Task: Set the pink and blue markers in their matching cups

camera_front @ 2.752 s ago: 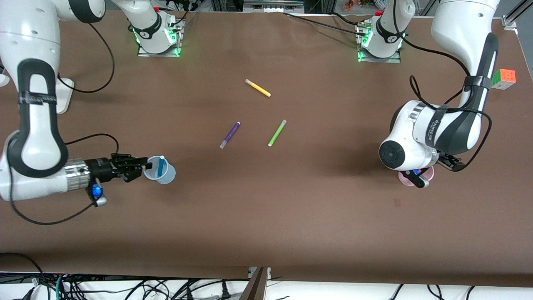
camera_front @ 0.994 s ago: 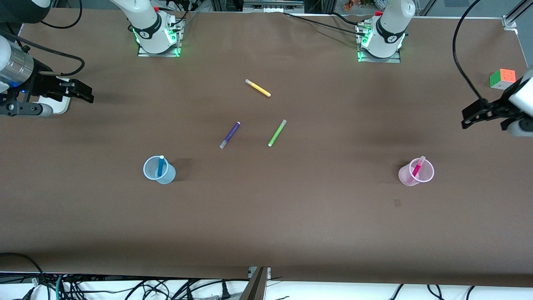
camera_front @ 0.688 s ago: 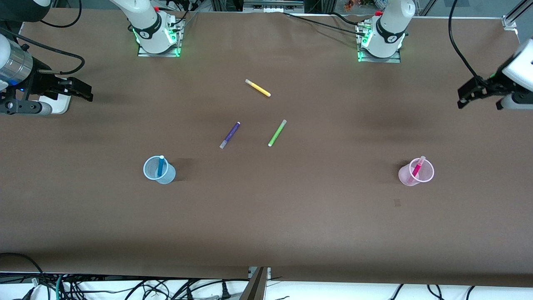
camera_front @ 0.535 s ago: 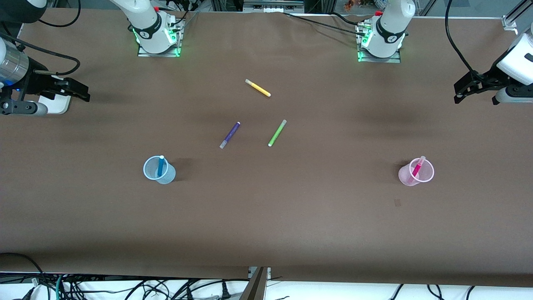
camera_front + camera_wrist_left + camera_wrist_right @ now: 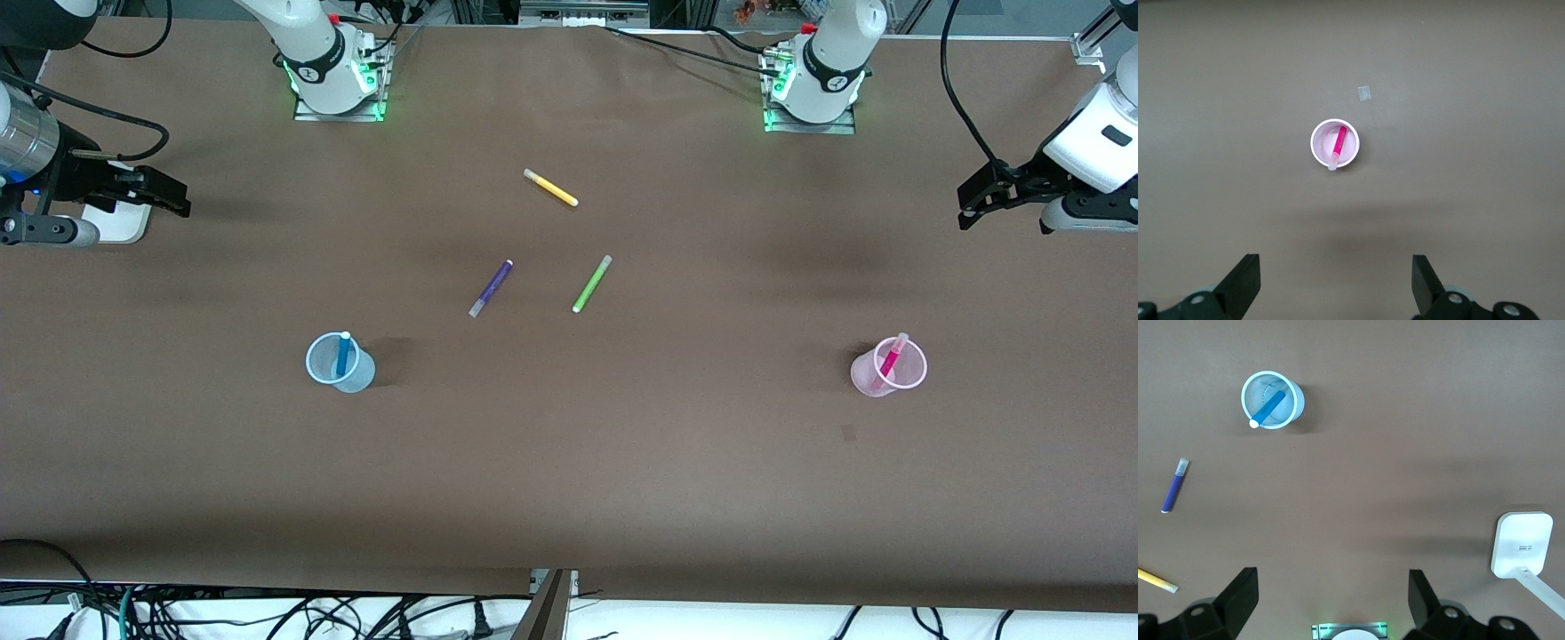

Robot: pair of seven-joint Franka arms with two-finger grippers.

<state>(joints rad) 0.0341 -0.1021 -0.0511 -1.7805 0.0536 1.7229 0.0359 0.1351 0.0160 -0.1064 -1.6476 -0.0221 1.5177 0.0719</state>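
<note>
The blue marker (image 5: 342, 354) stands in the pale blue cup (image 5: 339, 363) toward the right arm's end of the table; both show in the right wrist view, the marker (image 5: 1269, 407) in the cup (image 5: 1271, 400). The pink marker (image 5: 888, 364) stands in the pale pink cup (image 5: 889, 367) toward the left arm's end; the left wrist view shows the marker (image 5: 1339, 145) in the cup (image 5: 1335, 143). My left gripper (image 5: 978, 194) is open and empty, raised high at its end of the table. My right gripper (image 5: 160, 194) is open and empty, raised high at its end.
A purple pen (image 5: 491, 288), a lime-green pen (image 5: 591, 284) and a yellow pen (image 5: 550, 188) lie mid-table. A white block (image 5: 116, 227) lies under the right gripper, also in the right wrist view (image 5: 1521, 545). Cables hang along the table's front edge.
Both arms have pulled up and away from the cups to the table's ends. The blue marker stays in the blue cup and the pink marker in the pink cup.
</note>
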